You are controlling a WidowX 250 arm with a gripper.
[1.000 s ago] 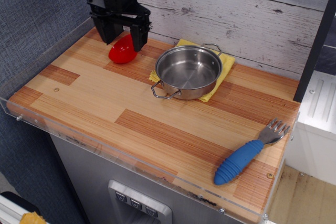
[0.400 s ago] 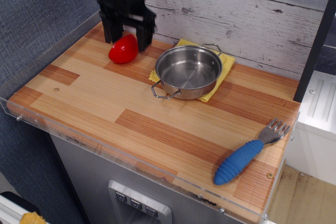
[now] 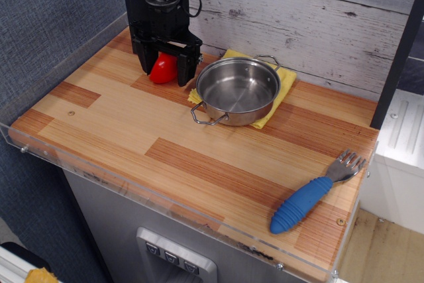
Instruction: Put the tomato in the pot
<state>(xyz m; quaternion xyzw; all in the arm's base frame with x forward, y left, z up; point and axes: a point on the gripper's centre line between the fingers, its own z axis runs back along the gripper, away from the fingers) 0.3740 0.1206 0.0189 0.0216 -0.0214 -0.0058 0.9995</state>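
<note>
A black robot arm reaches down at the back-left of a wooden tabletop [image 3: 165,144], its claw [image 3: 165,71] lowered w/ one finger on each side of the tomato [image 3: 163,68]. The red tomato sits between the two dark fingers [image 3: 188,65], low at the tabletop; whether the claw is actually pinching it or just bracketing it can't be told from this angle, nor whether the tomato rests on the wood. Just to the right, near but apart from the claw, stands the steel pot [image 3: 238,91], nothing in it, on a yellow cloth [image 3: 286,79] whose corners show at the back & front-right of the pot; one wire handle points toward the front, the other toward the back wall. Well apart, at the front-right corner, lies a fork [image 3: 315,191] w/ a blue ribbed handle, tines aimed at the right edge. A clear plastic rim lines the tabletop's front & right sides.
</note>
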